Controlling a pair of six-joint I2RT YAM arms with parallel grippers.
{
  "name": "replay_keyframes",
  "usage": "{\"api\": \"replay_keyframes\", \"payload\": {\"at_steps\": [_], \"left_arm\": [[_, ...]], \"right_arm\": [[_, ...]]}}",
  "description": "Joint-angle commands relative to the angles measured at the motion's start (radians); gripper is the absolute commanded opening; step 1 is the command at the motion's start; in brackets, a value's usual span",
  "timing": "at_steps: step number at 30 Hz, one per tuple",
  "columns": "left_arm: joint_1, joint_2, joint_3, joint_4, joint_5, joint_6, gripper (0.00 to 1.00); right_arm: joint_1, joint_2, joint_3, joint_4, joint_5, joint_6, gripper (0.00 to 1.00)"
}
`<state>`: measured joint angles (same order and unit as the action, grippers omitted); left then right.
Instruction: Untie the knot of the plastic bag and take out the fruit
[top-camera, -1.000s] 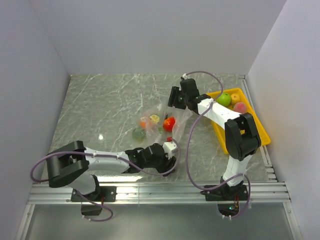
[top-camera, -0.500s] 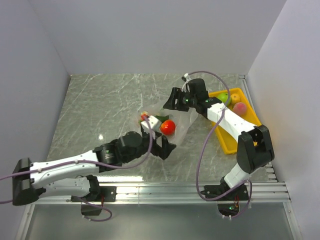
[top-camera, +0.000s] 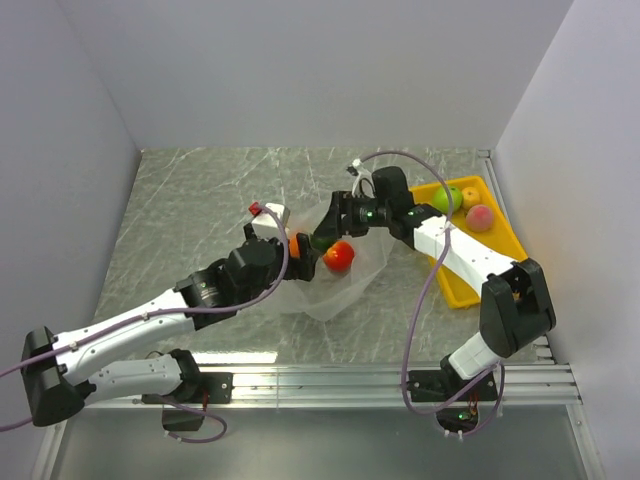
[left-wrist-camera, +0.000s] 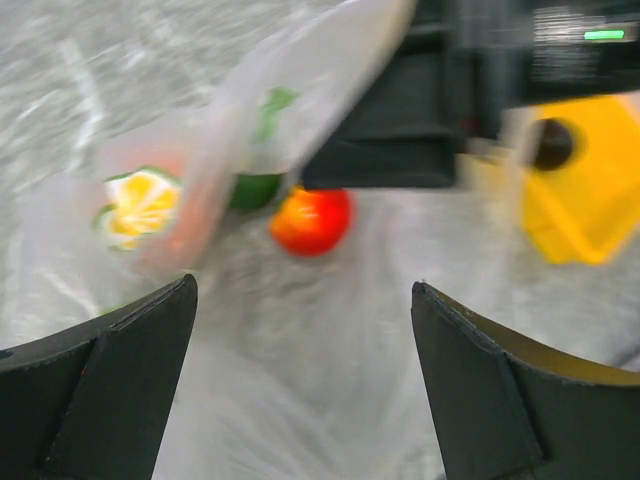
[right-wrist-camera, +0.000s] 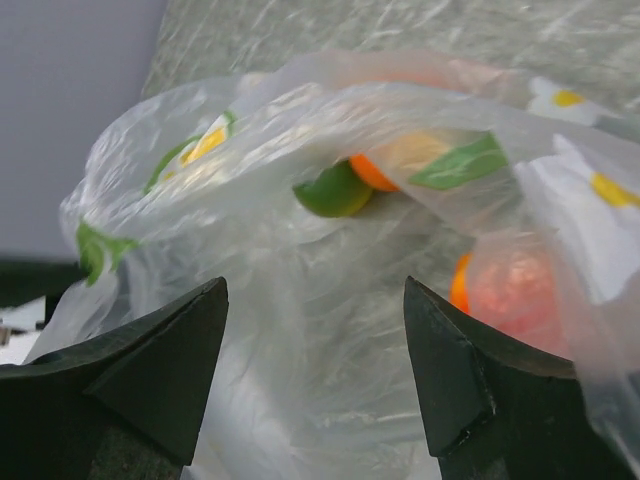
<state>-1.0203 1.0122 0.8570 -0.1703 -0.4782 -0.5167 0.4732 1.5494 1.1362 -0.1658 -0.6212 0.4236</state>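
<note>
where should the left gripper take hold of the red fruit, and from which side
Across the round middle of the red fruit, coming from the side of the left gripper. It lies straight ahead between those open fingers, while the right gripper and a green fruit crowd its far side. Whether film of the plastic bag covers it, I cannot tell.

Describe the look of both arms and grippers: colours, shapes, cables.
The left arm and right arm have white links with black joints, each trailed by a looping mauve cable. The left gripper and right gripper have black wedge-shaped fingers. A green light glows near the right wrist.
</note>
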Motion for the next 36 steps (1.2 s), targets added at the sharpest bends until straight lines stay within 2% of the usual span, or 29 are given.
{"api": "replay_keyframes", "payload": {"at_steps": [1, 3, 7, 10, 12, 14, 18, 23, 26, 28, 31, 36], "left_arm": [[0.038, 0.029, 0.048, -0.072, -0.045, -0.017, 0.93], [0.052, 0.042, 0.04, -0.075, -0.054, -0.013, 0.92], [0.068, 0.069, 0.027, -0.101, -0.089, -0.032, 0.89], [0.068, 0.088, 0.011, -0.11, -0.108, -0.051, 0.87], [0.069, 0.095, -0.012, -0.1, -0.111, -0.063, 0.87], [0.069, 0.101, -0.03, -0.094, -0.109, -0.075, 0.86], [0.069, 0.098, -0.039, -0.08, -0.08, -0.089, 0.87], [0.069, 0.074, -0.052, -0.048, -0.054, -0.088, 0.87], [0.069, 0.072, -0.052, -0.049, -0.054, -0.095, 0.87], [0.069, 0.071, -0.053, -0.052, -0.057, -0.098, 0.87], [0.069, 0.055, -0.058, -0.051, -0.063, -0.101, 0.87], [0.069, 0.019, -0.067, -0.028, -0.074, -0.095, 0.87]], "right_arm": [[0.038, -0.031, 0.02, 0.008, -0.052, -0.058, 0.78], [0.057, -0.04, 0.025, -0.007, -0.052, -0.075, 0.78], [0.097, -0.064, 0.022, -0.058, 0.105, -0.133, 0.77], [0.11, -0.055, 0.02, -0.092, 0.136, -0.157, 0.75], [0.139, -0.058, 0.01, -0.1, 0.231, -0.178, 0.73], [0.188, -0.052, -0.004, -0.098, 0.419, -0.195, 0.73], [0.196, 0.008, -0.012, -0.083, 0.555, -0.165, 0.73], [0.208, 0.078, 0.013, -0.072, 0.646, -0.167, 0.75], [0.216, 0.097, 0.028, -0.074, 0.539, -0.192, 0.76], [0.217, 0.087, 0.019, -0.057, 0.36, -0.201, 0.77], [0.226, 0.054, -0.009, -0.026, 0.231, -0.189, 0.78], [0.229, 0.0, -0.007, -0.049, 0.161, -0.207, 0.79]]}}
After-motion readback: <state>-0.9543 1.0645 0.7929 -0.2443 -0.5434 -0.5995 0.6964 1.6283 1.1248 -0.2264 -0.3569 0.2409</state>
